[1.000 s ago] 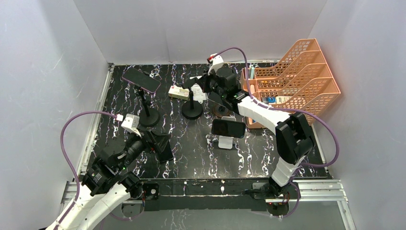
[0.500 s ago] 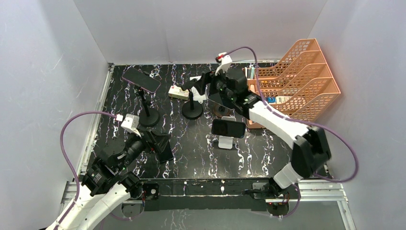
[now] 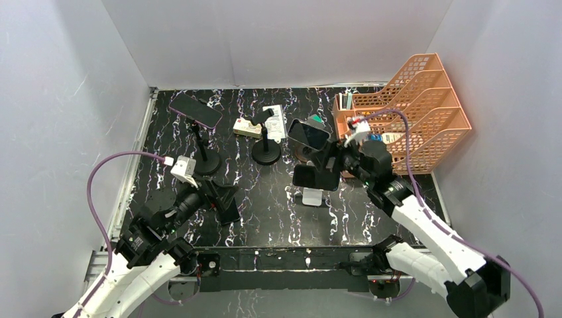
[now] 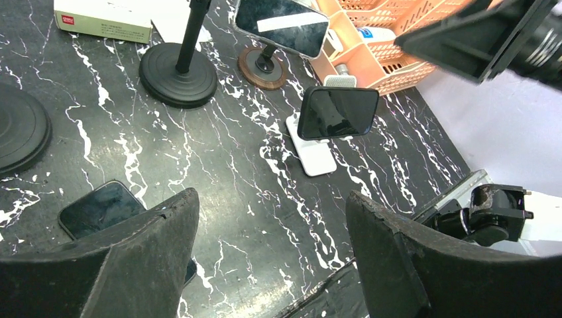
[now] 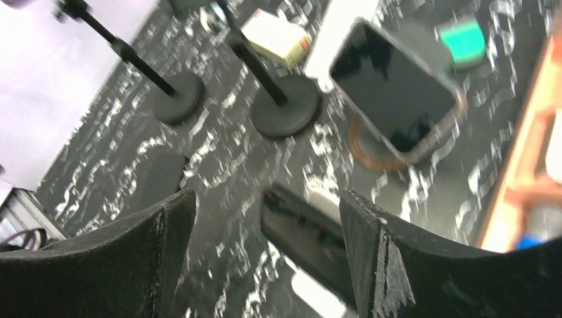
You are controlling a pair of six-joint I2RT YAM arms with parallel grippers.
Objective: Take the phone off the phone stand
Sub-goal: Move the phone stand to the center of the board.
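A dark phone (image 3: 316,177) rests landscape on a white stand (image 3: 313,197) at the table's middle; it also shows in the left wrist view (image 4: 338,112) and, blurred, in the right wrist view (image 5: 311,232). My right gripper (image 3: 329,161) is open and empty, hovering just behind and above that phone (image 5: 268,199). A second phone (image 3: 308,134) sits on a round wooden-base stand, and a third (image 3: 195,109) on a tall black stand. My left gripper (image 3: 222,199) is open and empty (image 4: 272,199), low over the table beside a phone lying flat (image 4: 99,209).
An empty black pole stand (image 3: 266,142) is at the middle back, with a small white box (image 3: 248,127) behind it. An orange file rack (image 3: 404,99) fills the back right. White walls enclose the table.
My right arm has pulled back from the far pole stand toward the front right and now hovers by the phone on the white stand. The left arm has barely moved.
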